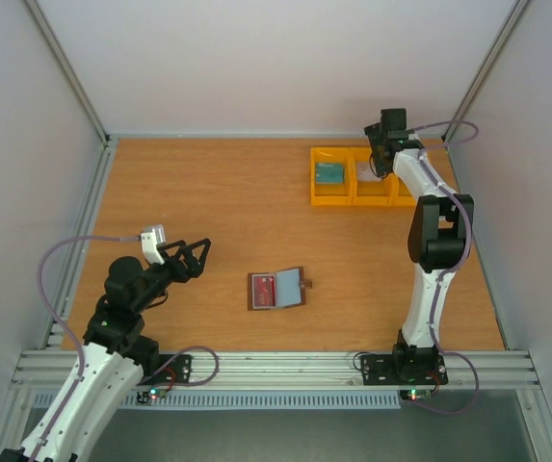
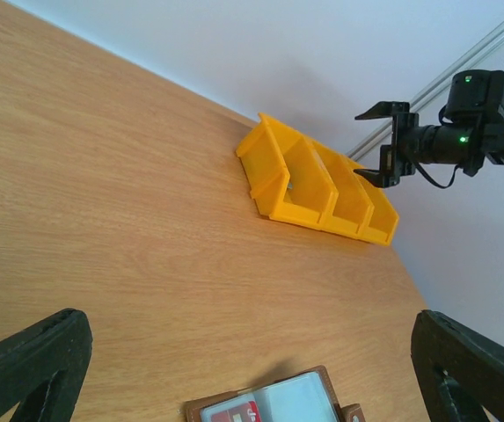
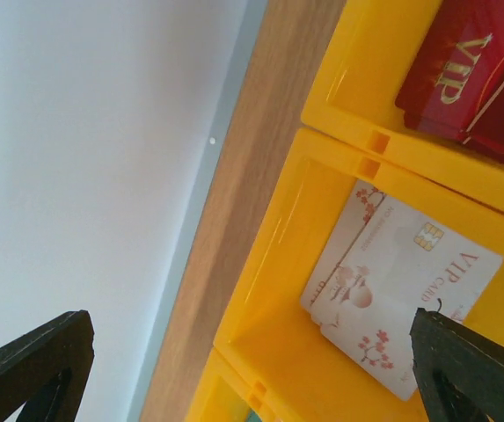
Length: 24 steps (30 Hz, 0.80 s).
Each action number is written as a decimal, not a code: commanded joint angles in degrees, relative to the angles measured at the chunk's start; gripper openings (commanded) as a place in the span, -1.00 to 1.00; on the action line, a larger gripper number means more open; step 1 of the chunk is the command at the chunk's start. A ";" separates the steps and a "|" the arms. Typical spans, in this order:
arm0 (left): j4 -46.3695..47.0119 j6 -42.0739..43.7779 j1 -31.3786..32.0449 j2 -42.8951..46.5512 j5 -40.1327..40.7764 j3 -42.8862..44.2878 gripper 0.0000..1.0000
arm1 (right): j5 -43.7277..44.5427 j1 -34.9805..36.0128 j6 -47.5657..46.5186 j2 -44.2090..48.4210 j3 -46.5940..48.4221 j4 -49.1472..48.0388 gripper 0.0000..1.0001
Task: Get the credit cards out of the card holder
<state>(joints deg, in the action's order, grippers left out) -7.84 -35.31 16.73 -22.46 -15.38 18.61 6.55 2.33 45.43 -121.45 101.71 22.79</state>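
Nearest the arm bases, we see the card holder [image 1: 277,290] lying open and flat on the desk [image 1: 208,192], its snap tab [image 1: 305,284] pointing right. A red card [image 1: 265,289] sits in its left half, and the right half shows blue-grey lining. To its left and apart from it, our left tool [image 1: 200,258] hovers with its fingers spread wide and nothing between them.

At the far right of the desk, three yellow bins [image 1: 331,198] stand joined in a row. The leftmost holds a teal card [image 1: 329,173]. From the right wrist we see a whitish card [image 3: 401,303] with red blossoms lying flat in the middle bin, and a dark red VIP card [image 3: 471,75] in the next one. Our right tool [image 1: 381,166] hangs over the row, fingers wide apart and holding nothing.

The desk is orange-brown wood grain, edged by aluminium rails [image 1: 85,231], with plain pale walls [image 1: 256,58] on three sides.
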 commanded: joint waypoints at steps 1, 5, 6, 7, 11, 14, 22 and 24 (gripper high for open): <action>3.28 0.68 -0.30 0.68 0.43 -0.77 0.99 | -0.12 0.45 -7.42 5.19 -0.68 3.51 0.97; 3.48 0.70 -0.28 0.76 0.27 -0.77 0.99 | -9.18 2.07 -20.83 14.17 -6.11 -3.72 0.93; 3.51 0.68 -0.29 0.77 0.14 -0.77 0.99 | -10.39 3.39 -26.10 16.50 -6.58 -2.56 0.91; 3.53 0.68 -0.30 0.76 0.05 -0.77 0.99 | -10.57 4.90 -33.88 18.81 -6.63 -0.17 0.91; 4.11 0.45 -0.27 0.79 -0.48 -0.94 0.99 | -18.96 10.04 -46.80 24.91 -9.68 13.66 0.94; 4.26 0.38 -0.27 0.59 -0.87 -0.95 0.99 | -25.57 13.43 -50.34 26.79 -13.75 24.85 0.95; 4.58 0.50 -0.30 0.49 -1.47 -1.03 0.99 | -38.16 20.50 -54.85 27.43 -29.22 32.86 0.97; 4.57 0.52 -0.28 0.41 -1.76 -0.95 0.99 | -44.09 21.68 -53.70 25.95 -32.78 28.83 0.97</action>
<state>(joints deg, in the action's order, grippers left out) -6.68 -35.33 16.73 -22.44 -16.29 18.24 -24.62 22.33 -6.35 -93.76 73.91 50.98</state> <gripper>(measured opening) 0.994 0.985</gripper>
